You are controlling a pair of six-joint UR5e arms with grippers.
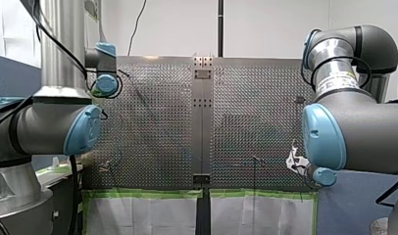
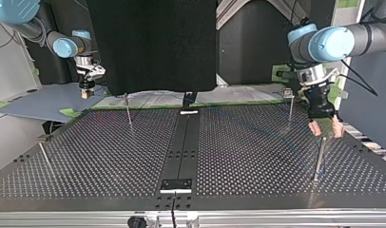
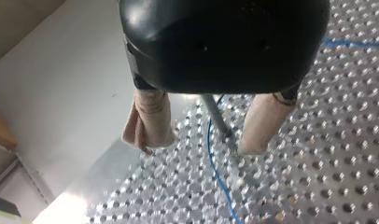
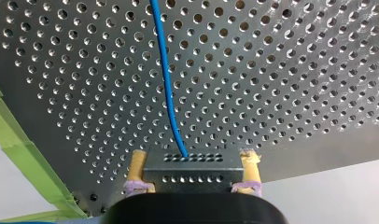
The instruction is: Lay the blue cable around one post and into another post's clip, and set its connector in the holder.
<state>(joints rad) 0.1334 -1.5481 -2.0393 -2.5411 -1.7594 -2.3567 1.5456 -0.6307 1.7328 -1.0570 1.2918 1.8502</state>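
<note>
Perforated metal forms the wide counter (image 2: 257, 156) that both our arms work over. Our left claw (image 2: 326, 129), black with beige pads, hangs spread wide at the top view's right, straight above a plain grey upright post (image 2: 318, 159). The left wrist view shows that post standing between the fingers. Our right claw (image 4: 193, 158), at the top view's far left just off the counter's edge, is clamped with its yellow pads on a dark grey block-shaped connector (image 4: 192, 170). From it the thin blue cable (image 4: 166, 79) runs out across the counter. In the left wrist view it lies flat just beside the post's foot, its length passing under the left claw's gap. We judge the left arm the nearer one for the wrap. A second post with a small square head (image 2: 289, 107), perhaps the clip, stands farther back, near that claw.
</note>
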